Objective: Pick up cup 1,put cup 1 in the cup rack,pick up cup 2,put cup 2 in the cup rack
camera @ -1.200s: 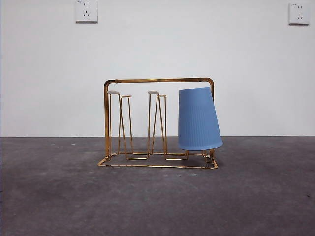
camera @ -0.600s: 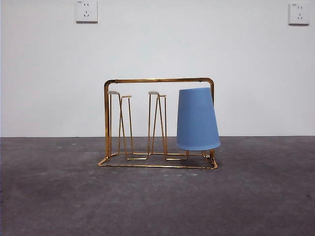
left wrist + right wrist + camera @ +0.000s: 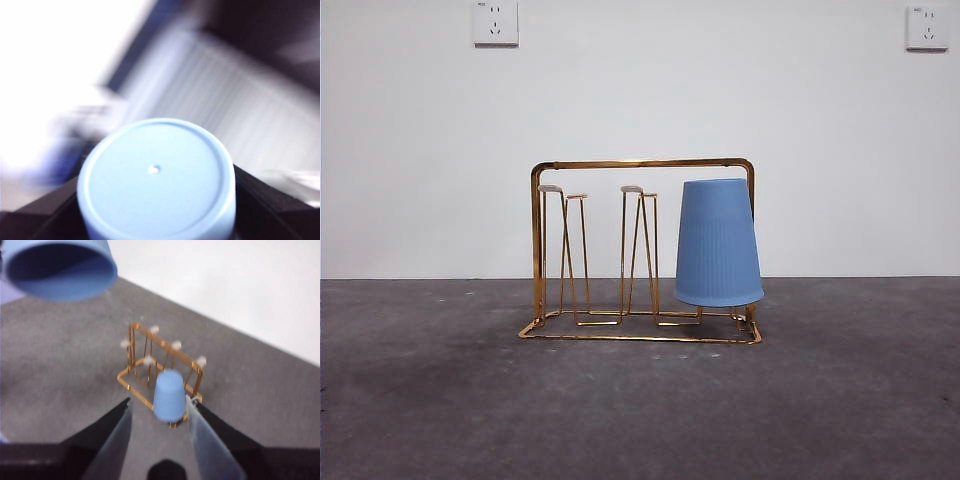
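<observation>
Above the table (image 3: 65, 355), left gripper (image 3: 155, 220) grips cup 2 (image 3: 156, 177).

One cup (image 3: 719, 243) sits inverted on the rack's (image 3: 642, 164) right end — upright.

We see a plain white wall (image 3: 640, 100) at the back. Two white wall sockets (image 3: 496, 22) sit high up on it, one near each top corner. The dark grey table (image 3: 640, 410) looks rough and speckled.
</observation>
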Controlling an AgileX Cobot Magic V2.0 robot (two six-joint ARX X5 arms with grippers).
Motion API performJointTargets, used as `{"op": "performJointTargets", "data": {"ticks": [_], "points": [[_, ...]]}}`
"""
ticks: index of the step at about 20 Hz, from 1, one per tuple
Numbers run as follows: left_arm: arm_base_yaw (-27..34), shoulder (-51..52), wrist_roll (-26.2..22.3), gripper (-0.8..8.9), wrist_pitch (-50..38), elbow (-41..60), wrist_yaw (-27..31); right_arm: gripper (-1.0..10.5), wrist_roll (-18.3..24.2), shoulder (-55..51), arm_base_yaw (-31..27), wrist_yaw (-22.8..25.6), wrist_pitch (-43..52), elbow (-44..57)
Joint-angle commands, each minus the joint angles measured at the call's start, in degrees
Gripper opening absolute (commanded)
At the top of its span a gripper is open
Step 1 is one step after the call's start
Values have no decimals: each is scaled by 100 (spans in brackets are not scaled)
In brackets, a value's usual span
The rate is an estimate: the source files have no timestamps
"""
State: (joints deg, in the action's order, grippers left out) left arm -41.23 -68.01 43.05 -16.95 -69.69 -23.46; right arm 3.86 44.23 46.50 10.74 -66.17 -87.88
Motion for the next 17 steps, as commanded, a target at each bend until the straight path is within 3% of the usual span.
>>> {"op": "performJointTargets", "data": {"ticks": [1, 4, 9, 17], "points": [[15, 439, -2618, -6, 1847, -11, 1438, 187, -363, -96, 4, 22, -326, 37], [17, 647, -3493, -6, 2695, -11, 2396, 186, -509, -140, 4, 22, -673, 37], [70, 553, -4277, -6, 3106, -11, 3414, 186, -706, -133, 4, 7, -1056, 39], [476, -210, -4478, -6, 2900, -9, 3530, 186, -887, -138, 4, -24, -1064, 39]]}}
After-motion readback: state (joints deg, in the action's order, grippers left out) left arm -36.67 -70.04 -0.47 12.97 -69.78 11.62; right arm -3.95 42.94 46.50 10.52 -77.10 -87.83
